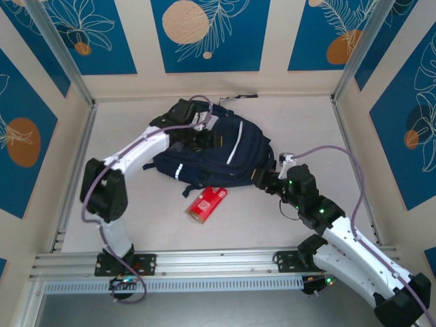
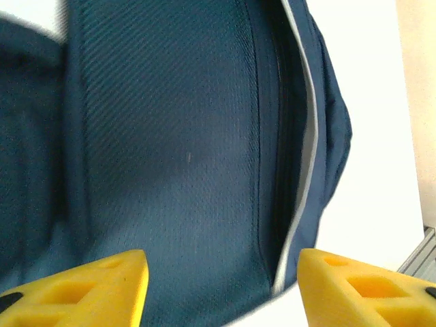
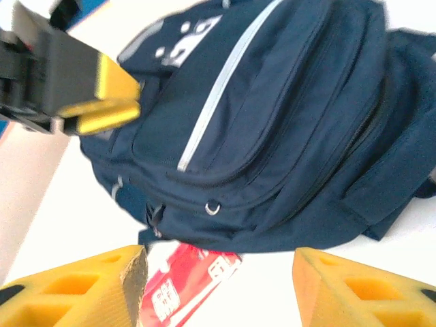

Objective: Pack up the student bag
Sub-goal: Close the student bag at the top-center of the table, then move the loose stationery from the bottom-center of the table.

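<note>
walls [image 1: 274, 41]: cream with blue leaf-print panels [image 1: 204, 48] | table [image 1: 136, 228]: pale matte | rails [image 1: 204, 261]: aluminium, near edge | light: even

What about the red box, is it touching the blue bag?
Cannot tell. Top view: the red box lies right by the student bag, gap or contact unclear.

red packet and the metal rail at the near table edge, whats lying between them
Nothing. In the top view the stretch between the red packet and the rail is bare table.

A robot test cell in a lab: a navy backpack on a white tabletop [image 1: 157, 218] beneath the jaws, an aluminium rail [image 1: 211, 261] behind them carrying the arm bases [image 1: 121, 263], and aluminium posts [image 1: 65, 58] and blue leaf-patterned wall panels [image 1: 231, 34] beyond them.
</note>
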